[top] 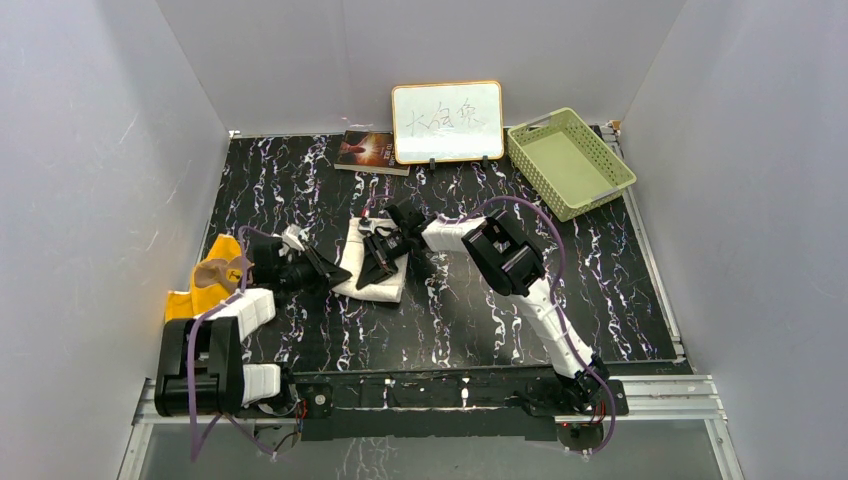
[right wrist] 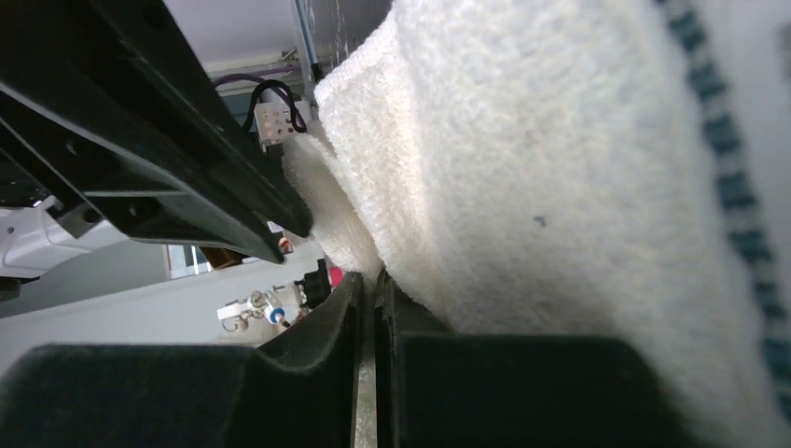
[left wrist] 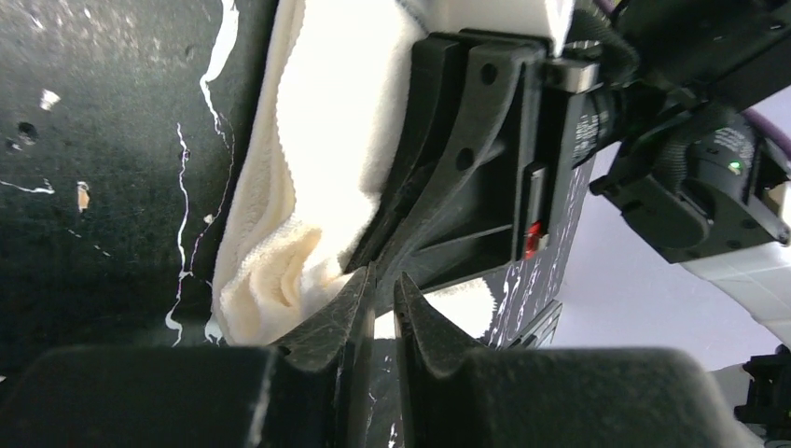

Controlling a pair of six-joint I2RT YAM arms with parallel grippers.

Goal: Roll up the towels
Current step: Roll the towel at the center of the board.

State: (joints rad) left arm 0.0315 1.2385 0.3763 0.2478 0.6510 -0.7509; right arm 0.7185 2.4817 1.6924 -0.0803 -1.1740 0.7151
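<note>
Counting two towels: cream towel [top: 385,286] partly hiding under jaws, orange towel [top: 205,293] behind left arm [top: 245,310]. Reading right jaws closed, left jaws narrow, hold unclear.

Arms [top: 540,300] white-black segmented; purple cables [top: 553,232] looped; black motor housings [top: 505,255].

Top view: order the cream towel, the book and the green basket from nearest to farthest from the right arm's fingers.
1. Cream towel, mid-table, right under the right fingers.
2. Book, at the back edge.
3. Green basket, back right corner.
</note>
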